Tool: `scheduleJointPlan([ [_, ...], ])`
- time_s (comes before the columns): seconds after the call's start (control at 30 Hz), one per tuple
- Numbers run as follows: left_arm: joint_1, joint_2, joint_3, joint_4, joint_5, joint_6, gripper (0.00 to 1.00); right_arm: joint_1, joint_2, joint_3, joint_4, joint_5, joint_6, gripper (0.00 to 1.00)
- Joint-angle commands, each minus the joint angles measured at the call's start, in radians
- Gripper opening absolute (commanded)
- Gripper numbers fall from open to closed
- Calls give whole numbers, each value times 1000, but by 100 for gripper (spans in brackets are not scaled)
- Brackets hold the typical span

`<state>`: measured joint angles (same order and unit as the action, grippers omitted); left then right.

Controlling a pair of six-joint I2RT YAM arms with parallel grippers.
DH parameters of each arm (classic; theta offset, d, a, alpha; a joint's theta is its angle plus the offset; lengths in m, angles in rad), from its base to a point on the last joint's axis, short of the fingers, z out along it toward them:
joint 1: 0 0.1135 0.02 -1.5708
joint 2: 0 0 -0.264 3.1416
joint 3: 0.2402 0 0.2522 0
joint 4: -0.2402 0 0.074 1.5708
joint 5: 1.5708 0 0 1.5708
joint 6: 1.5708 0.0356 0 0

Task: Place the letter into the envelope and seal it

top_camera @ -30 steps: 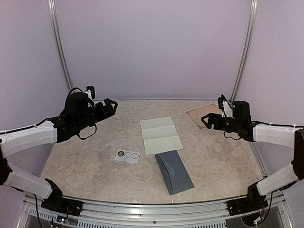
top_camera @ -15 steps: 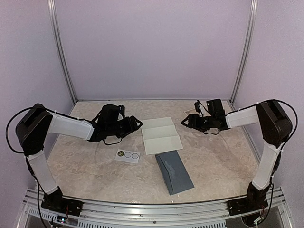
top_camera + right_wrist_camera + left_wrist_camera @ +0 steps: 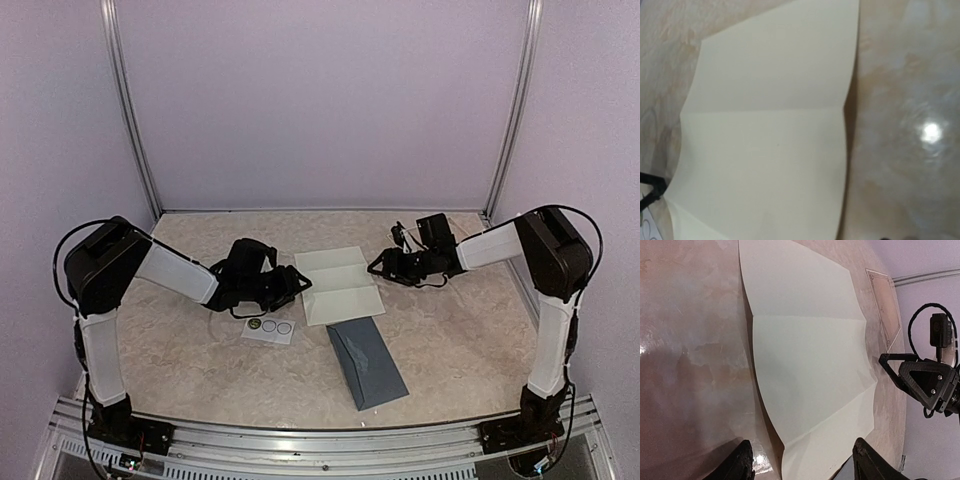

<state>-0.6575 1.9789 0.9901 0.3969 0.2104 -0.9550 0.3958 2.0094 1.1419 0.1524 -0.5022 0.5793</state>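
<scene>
The cream letter [image 3: 338,285] lies unfolded, with two creases, in the middle of the table. It fills the left wrist view [image 3: 810,365] and the right wrist view [image 3: 770,150]. The dark slate envelope [image 3: 366,362] lies just in front of it, slanted and apart from both grippers. My left gripper [image 3: 300,286] is low at the letter's left edge, its jaws wide open across the near corner [image 3: 802,467]. My right gripper [image 3: 379,267] is low at the letter's right edge and open; it shows in the left wrist view [image 3: 920,382]. Its fingertips barely show in its own view.
A small white sticker strip [image 3: 268,327] with three circles lies left of the envelope, under my left arm. A tan framed card [image 3: 885,305] lies at the back right, mostly behind my right arm. Walls close the table on three sides.
Both arms have swung inward and down from the table's sides, and their grippers now sit at the letter's left and right edges. Letter, envelope and strip have not moved.
</scene>
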Motion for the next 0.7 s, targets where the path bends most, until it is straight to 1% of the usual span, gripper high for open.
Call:
scheduleJointPlan([
  [0.0,-13,37,16,50,25,-38,64,28,31,27,-24,-9,24,63],
  [0.2,-27,72,12,101,54,-70,63,54,44,20,-40,9,42,59],
  [0.33,-40,101,21,122,68,-87,60,66,54,5,-29,4,62,58],
  [0.5,-43,105,-1,162,43,-103,53,79,55,-11,-22,7,75,58],
  [0.67,-44,90,-33,225,21,-130,37,82,52,-25,-23,7,79,58],
])
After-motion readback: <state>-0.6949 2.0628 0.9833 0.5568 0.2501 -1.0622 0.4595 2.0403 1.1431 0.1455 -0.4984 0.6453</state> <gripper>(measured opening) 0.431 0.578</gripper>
